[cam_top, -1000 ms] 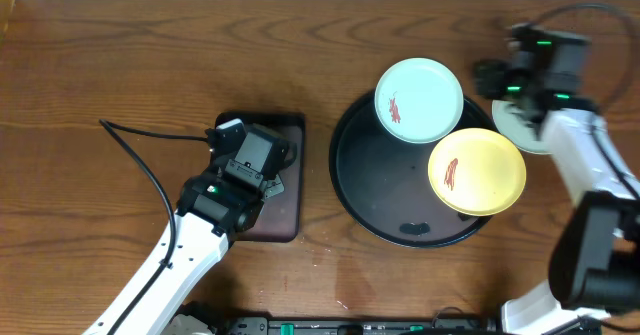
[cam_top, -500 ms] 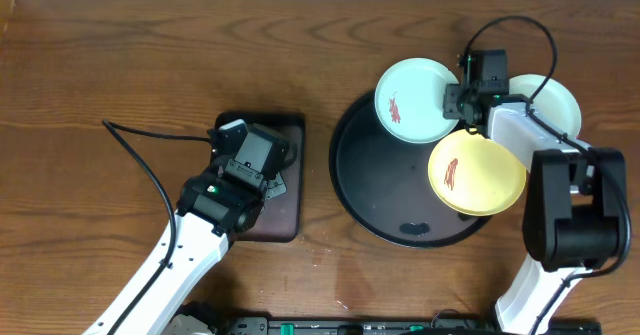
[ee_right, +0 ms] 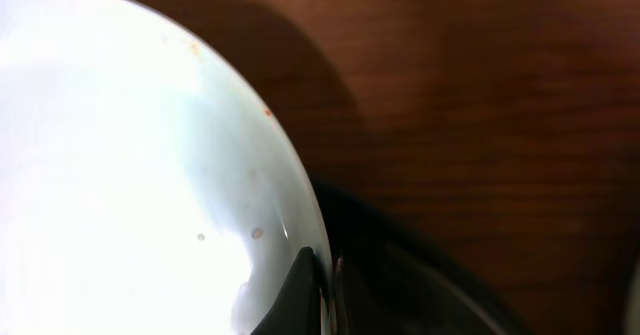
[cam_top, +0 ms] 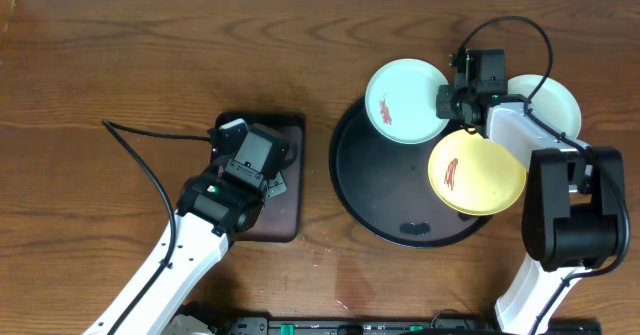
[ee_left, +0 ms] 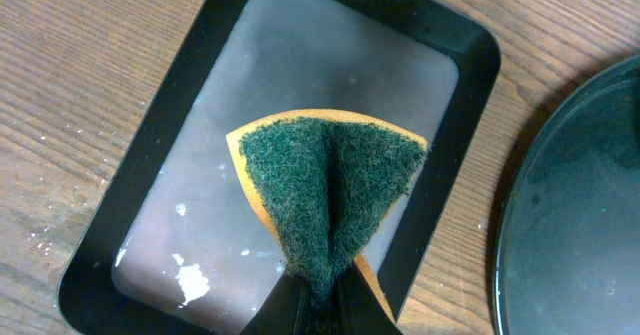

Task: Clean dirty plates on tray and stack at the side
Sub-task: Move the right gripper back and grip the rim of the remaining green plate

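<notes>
I see my right gripper [ee_right: 322, 293] pinching the blue plate [cam_top: 400, 100] by its 3 o'clock rim. That plate sits on the tray's [cam_top: 378, 197] 12 o'clock edge. My left gripper [ee_left: 322, 295] pinches the sponge [ee_left: 325, 170].

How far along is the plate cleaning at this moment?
Done: one pale plate lies beside the large round black tray, no smear visible. In hand: right gripper pinches the rim of the smeared light-blue plate; left gripper holds the green sponge. Left: that plate and the smeared yellow plate.
</notes>
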Motion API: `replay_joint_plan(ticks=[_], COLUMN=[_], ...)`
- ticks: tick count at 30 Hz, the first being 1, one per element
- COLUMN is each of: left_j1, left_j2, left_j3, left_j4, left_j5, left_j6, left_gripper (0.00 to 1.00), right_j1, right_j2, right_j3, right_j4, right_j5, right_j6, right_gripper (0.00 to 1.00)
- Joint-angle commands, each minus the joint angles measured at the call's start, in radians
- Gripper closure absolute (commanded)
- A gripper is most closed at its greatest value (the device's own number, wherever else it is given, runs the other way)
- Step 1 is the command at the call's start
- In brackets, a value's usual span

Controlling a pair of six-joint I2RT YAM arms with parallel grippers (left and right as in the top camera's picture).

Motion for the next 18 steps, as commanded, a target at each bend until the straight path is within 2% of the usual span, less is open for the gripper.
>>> replay_joint_plan(ticks=[1,4,8,18], left_j1=[0.005,0.004,0.002,0.002], left_j2=[-0.002,-0.002,0.003,0.121], left_j3=[-0.004,-0.004,-0.004,-0.004], left_j4=[0.008,0.043,0.149,0.323], left_j5=[-0.005,0.025,0.184,0.363], left_j6=[0.002,0.024,0.111,0.072], left_gripper=[0.92,0.92,0.92,0.92], right_j1=[0.036,0.057,0.089,0.118], right_j2=[0.014,0.014,0.014,-0.002], right_j3=[0.002,0.002,0.002,0.002], right_j4=[-0.038,-0.094,-0.182,-0.418], right_j5=[-0.025,-0.039,-0.071,-0.072], right_j6=[-0.005,-0.005,-0.005,-0.006], right_gripper=[0.99,0.99,0.99,0.99])
